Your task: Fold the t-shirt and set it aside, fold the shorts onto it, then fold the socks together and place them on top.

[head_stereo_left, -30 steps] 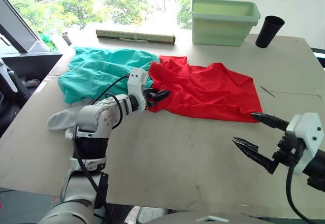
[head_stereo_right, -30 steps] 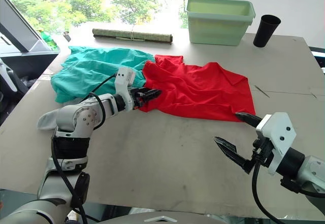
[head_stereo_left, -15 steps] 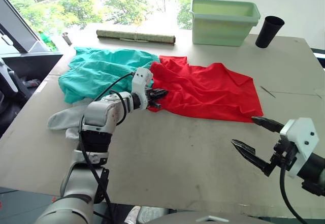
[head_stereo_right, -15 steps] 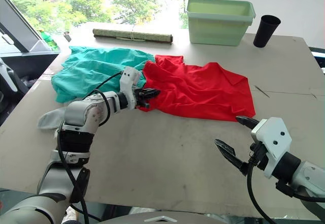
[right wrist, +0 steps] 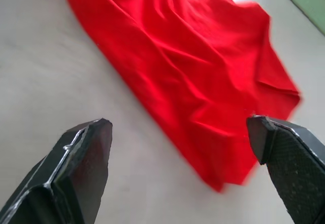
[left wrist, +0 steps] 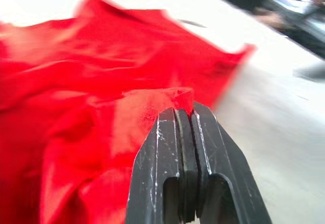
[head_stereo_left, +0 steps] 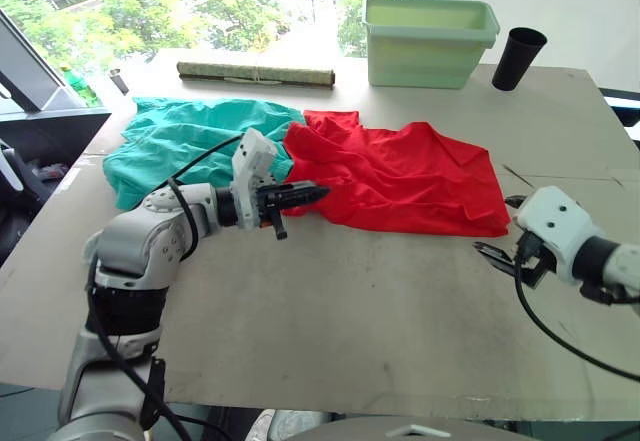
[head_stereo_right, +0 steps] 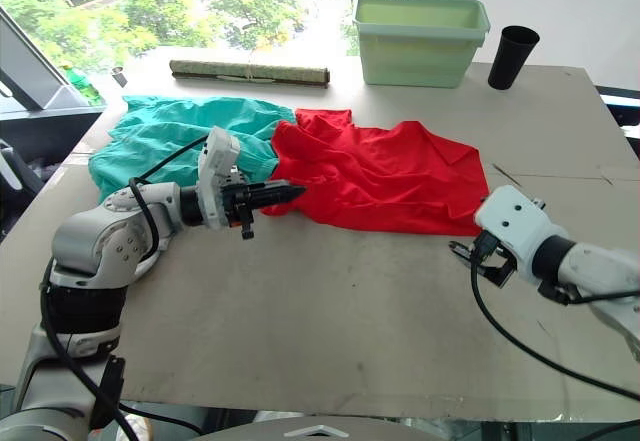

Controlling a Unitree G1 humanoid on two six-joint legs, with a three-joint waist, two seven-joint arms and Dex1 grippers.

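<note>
The red t-shirt [head_stereo_left: 400, 171] lies spread and wrinkled across the middle of the table. My left gripper [head_stereo_left: 316, 192] is at its near left edge, shut, with a small fold of red cloth [left wrist: 175, 98] pinched at the tips. Touching the t-shirt's left side, the teal shorts [head_stereo_left: 190, 141] lie bunched behind my left forearm. My right gripper [head_stereo_left: 500, 229] stands open just off the t-shirt's near right corner, low over the table, and holds nothing; its wide-set fingers [right wrist: 81, 168] frame that corner. The socks are hidden.
A pale green bin [head_stereo_left: 430, 41] and a black cup [head_stereo_left: 510, 59] stand at the back right. A rolled mat [head_stereo_left: 255, 74] lies along the back edge. Bare tabletop [head_stereo_left: 360, 301] stretches in front of the clothes to the near edge.
My left gripper has closed on the t-shirt's near left edge. My right gripper, still open, has moved away from the near edge up to the t-shirt's near right corner.
</note>
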